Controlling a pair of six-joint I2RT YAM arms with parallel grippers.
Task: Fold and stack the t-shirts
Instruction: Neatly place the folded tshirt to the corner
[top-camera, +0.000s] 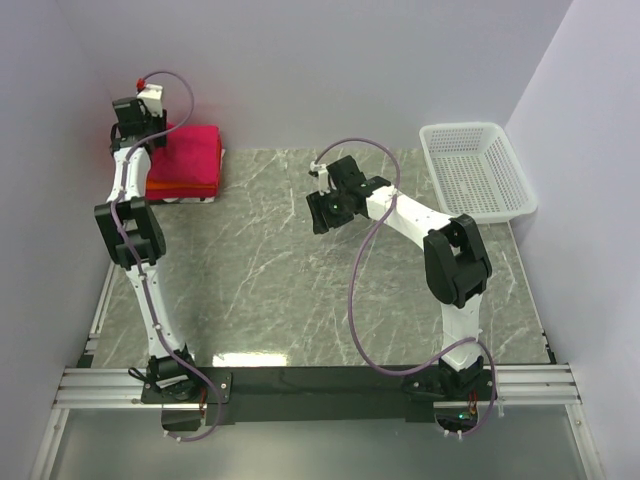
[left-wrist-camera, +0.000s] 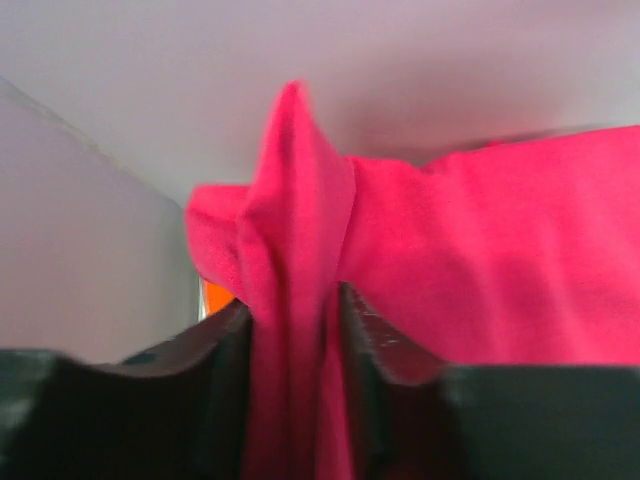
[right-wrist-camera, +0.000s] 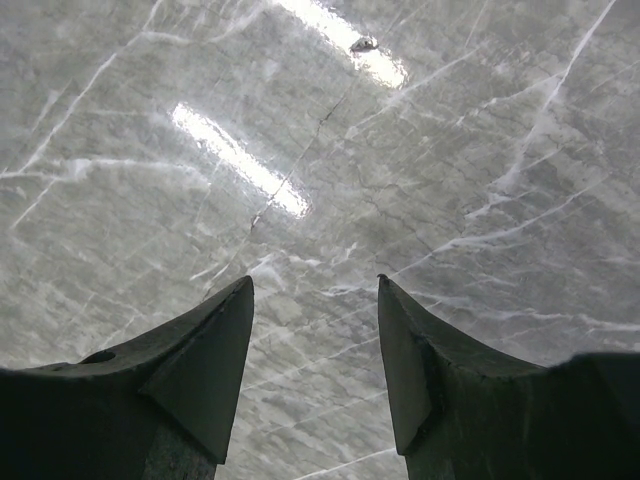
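The crimson-pink t-shirt (top-camera: 190, 150) tops a folded stack in the far left corner of the surface (top-camera: 280, 270). The left gripper (left-wrist-camera: 295, 320) is opening around a raised ridge of its cloth. The right gripper (right-wrist-camera: 315, 290) hangs spread over bare grey marble, holding nothing. A white basket (top-camera: 460, 128) sits far right, with pale walls (top-camera: 350, 70) all round.

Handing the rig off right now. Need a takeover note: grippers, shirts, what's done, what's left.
Left gripper: opening around a pinched-up ridge of the crimson-pink t-shirt, far-left corner.
Right gripper: open, holding nothing, above the bare table.
Shirts: the pink one lies folded on top of the stack; red and a sliver of orange show beneath.
Done: no loose shirt in view; the white basket shows none.
Left: probably just release the pink shirt and check the top lies flat.
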